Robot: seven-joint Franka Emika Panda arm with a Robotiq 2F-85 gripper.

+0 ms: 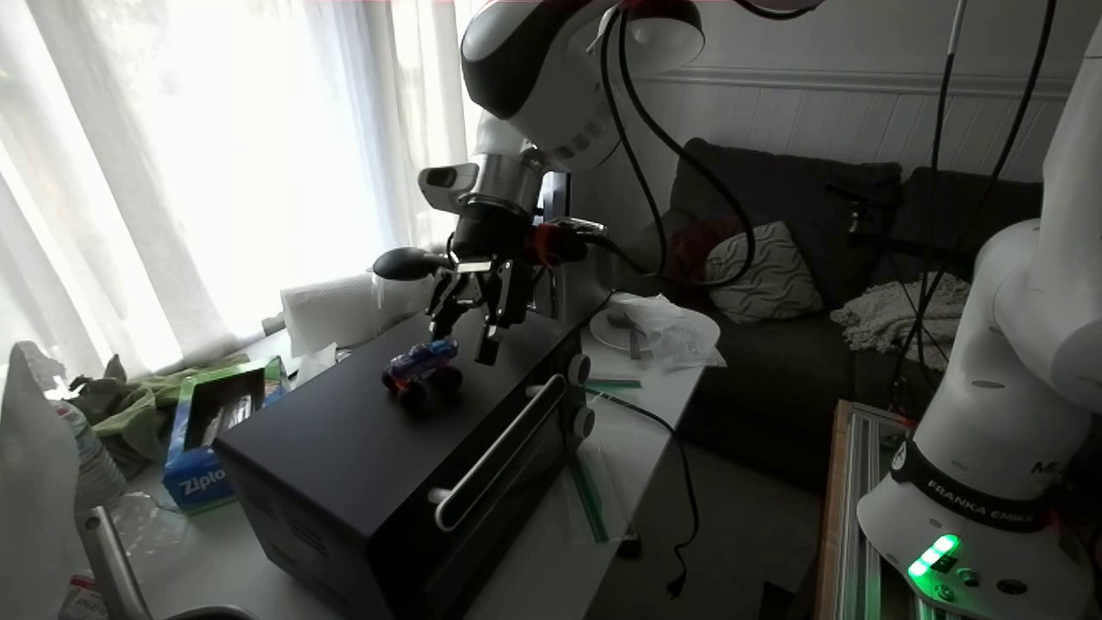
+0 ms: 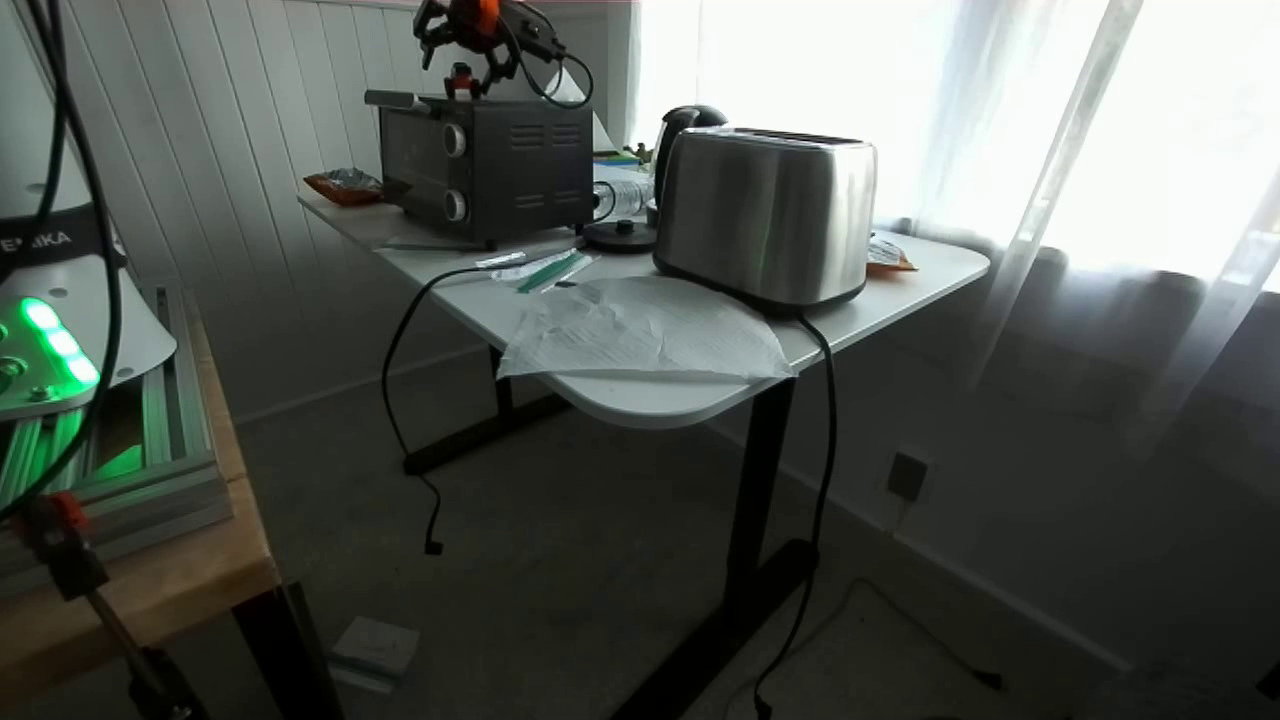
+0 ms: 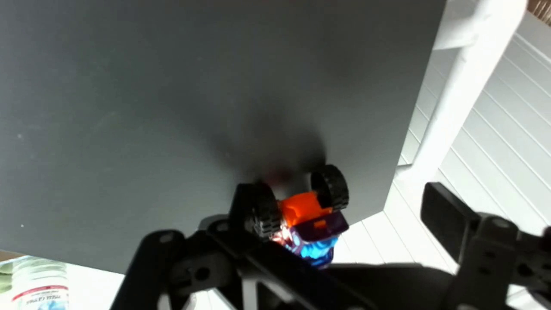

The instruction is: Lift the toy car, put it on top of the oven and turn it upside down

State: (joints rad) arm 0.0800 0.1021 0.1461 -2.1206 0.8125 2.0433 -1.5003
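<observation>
The small blue and purple toy car (image 1: 422, 366) with black wheels and a red-orange underside stands upright on its wheels on the flat top of the black oven (image 1: 327, 448). Its red-black shape also shows on the oven (image 2: 535, 170) in an exterior view (image 2: 462, 84). My gripper (image 1: 464, 341) is open just above the oven top, close to the car. In the wrist view the fingers (image 3: 340, 202) are wide apart. The car (image 3: 308, 219) shows beside the left finger, which hides part of it; a gap separates it from the right finger. I cannot tell whether the finger touches it.
The oven's bar handle (image 1: 499, 456) sticks out at the front. A black kettle (image 1: 405, 263) stands off to one side, and a paper towel roll (image 1: 344, 310) stands behind the oven. A Ziploc box (image 1: 202, 469) lies beside it. A silver toaster (image 2: 765, 215) and a plate (image 1: 607, 331) are farther along the table.
</observation>
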